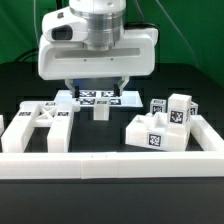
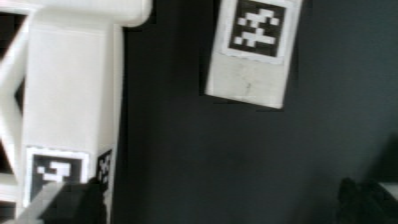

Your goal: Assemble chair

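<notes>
White, blocky, cross-braced chair side [image 1: 40, 125]

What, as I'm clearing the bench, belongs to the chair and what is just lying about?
Chair parts: cross-braced side, short post, cluster of tagged blocks.
Not parts: marker board, border rail.

A white cross-braced side [image 1: 40, 124] lies seemingly flat, well apart from tagged white blocks [image 1: 163, 128].
</notes>
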